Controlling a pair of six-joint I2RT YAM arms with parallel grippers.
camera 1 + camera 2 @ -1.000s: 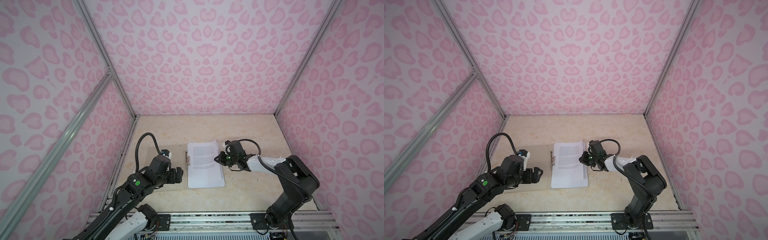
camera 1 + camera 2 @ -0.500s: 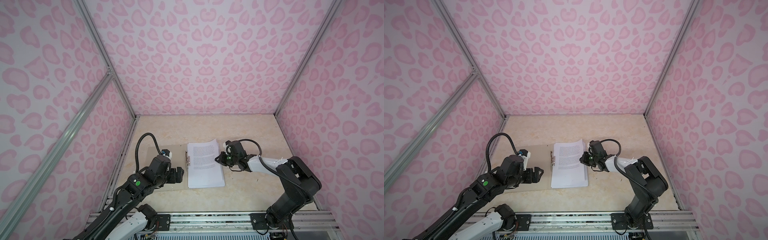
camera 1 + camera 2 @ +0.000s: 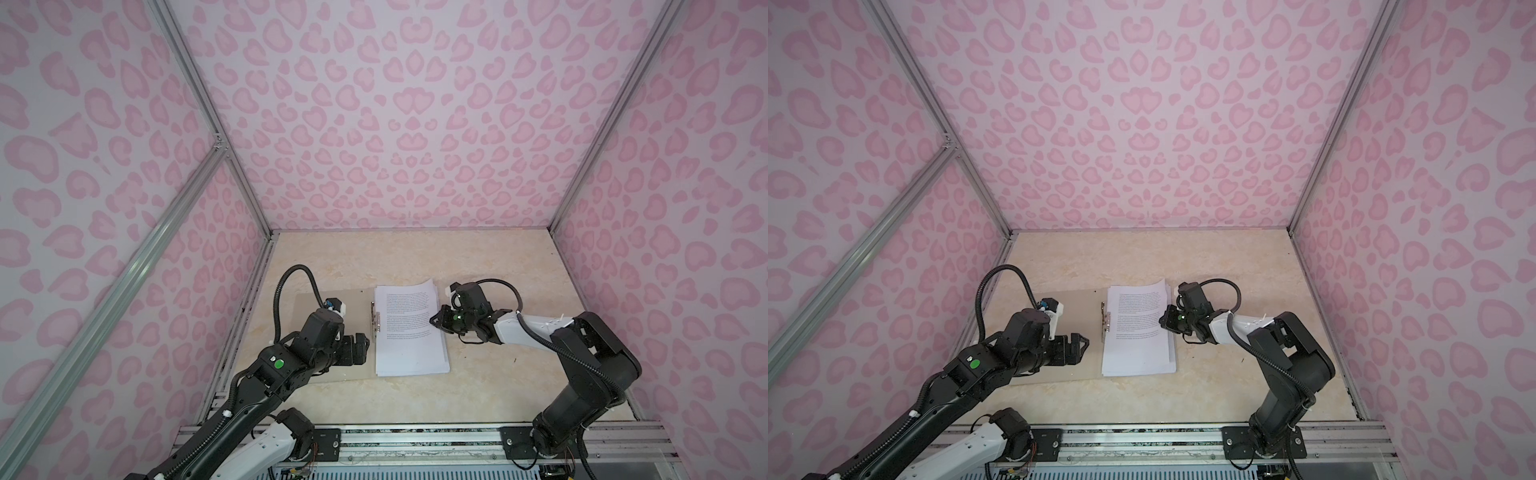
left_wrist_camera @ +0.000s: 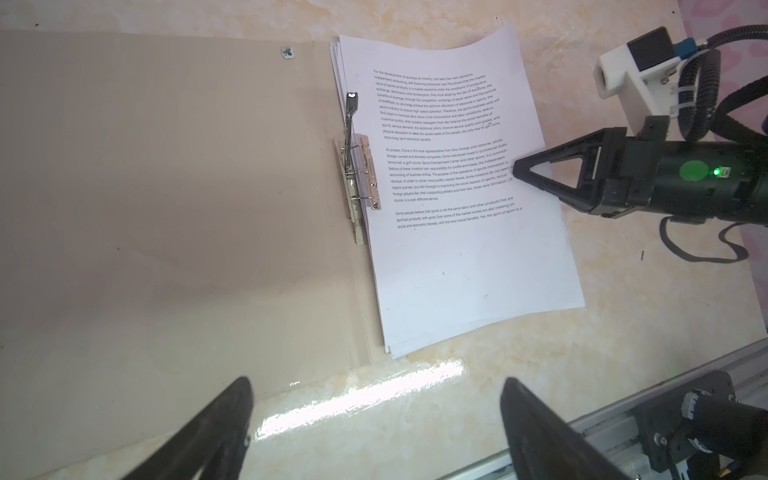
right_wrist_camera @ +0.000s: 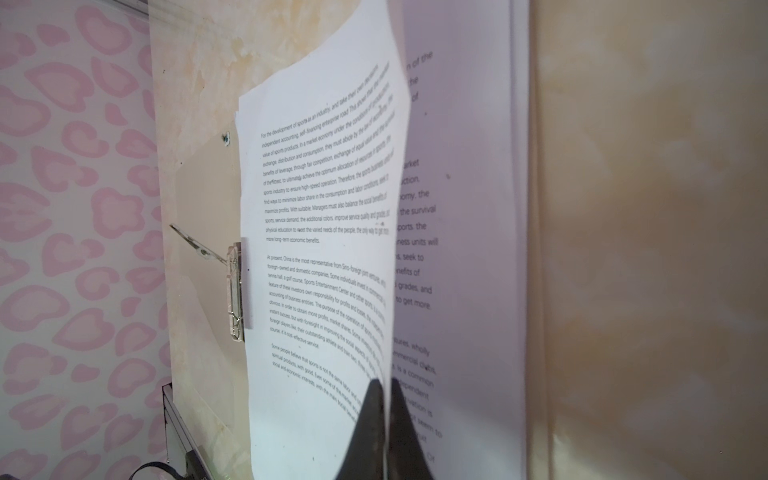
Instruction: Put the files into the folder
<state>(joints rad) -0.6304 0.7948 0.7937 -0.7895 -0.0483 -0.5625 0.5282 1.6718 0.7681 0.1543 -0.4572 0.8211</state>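
Note:
The folder [image 3: 309, 301] [image 3: 1084, 305] lies open on the table, its beige left flap [image 4: 166, 187] bare. The files [image 3: 409, 332] [image 3: 1136, 332] [image 4: 457, 232] are a stack of white printed sheets on its right half, beside the metal spine clip [image 3: 376, 322] [image 4: 357, 178] [image 5: 235, 295]. My right gripper [image 3: 432, 321] [image 3: 1160, 321] [image 4: 515, 170] [image 5: 384, 382] is shut on the right edge of the top sheet [image 5: 324, 249], which curls up off the sheets below. Above the left flap's front corner my left gripper [image 3: 366, 351] [image 3: 1086, 347] [image 4: 376, 382] hovers open and holds nothing.
Pink-patterned walls [image 3: 395, 124] close in the cream marbled table [image 3: 415, 257] on three sides. An aluminium rail [image 3: 415, 440] with both arm bases runs along the front edge. Bare tabletop lies behind the folder and to its right.

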